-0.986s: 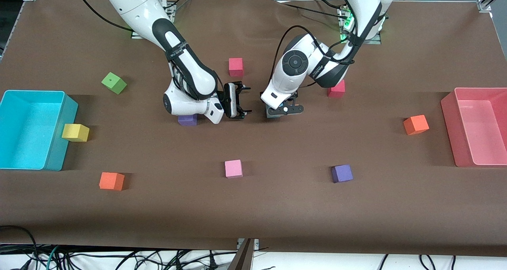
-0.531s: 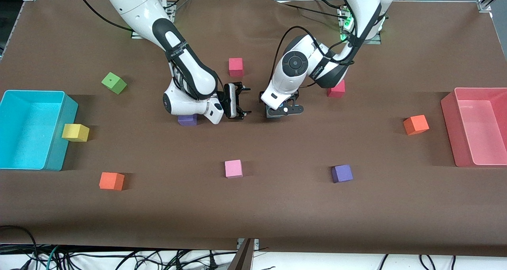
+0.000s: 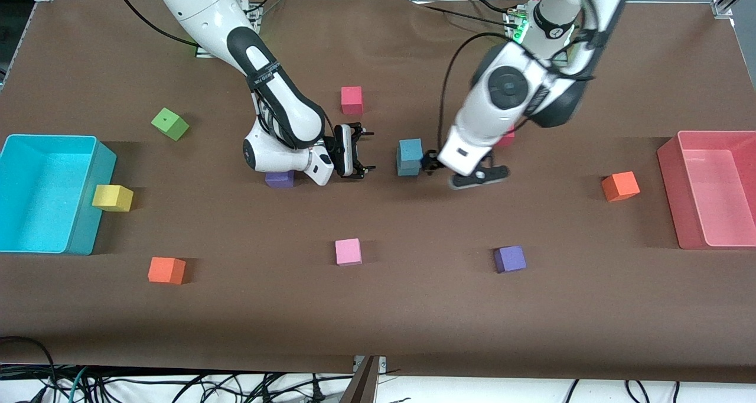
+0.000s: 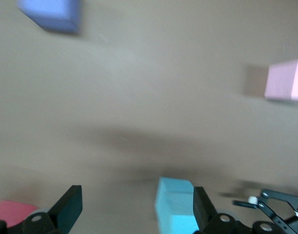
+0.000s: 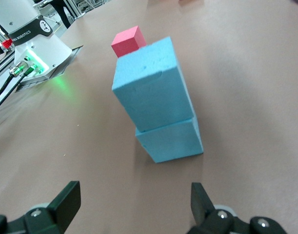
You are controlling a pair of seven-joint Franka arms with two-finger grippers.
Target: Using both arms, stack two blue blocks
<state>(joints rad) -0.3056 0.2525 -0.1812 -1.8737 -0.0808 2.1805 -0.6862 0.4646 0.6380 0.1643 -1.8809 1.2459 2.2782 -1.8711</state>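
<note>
The cyan bin point(image 3: 41, 193) and pink bin point(image 3: 711, 190) held nothing visible. On the brown tabletop point(image 3: 413, 308), the two blue blocks point(image 3: 409, 156) stood stacked mid-table, foam cubes, at about 3 o'clock from the right gripper point(image 3: 356, 152), whose fingers stood apart. The left gripper point(image 3: 434, 165) hung beside the stack, fingers spread, empty.

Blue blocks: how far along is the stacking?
Stacking looks done: one sky-blue foam cube sits on the other, slightly askew. Nothing is in hand: the left gripper and right gripper are open beside the stack. Only retreating remains.
</note>
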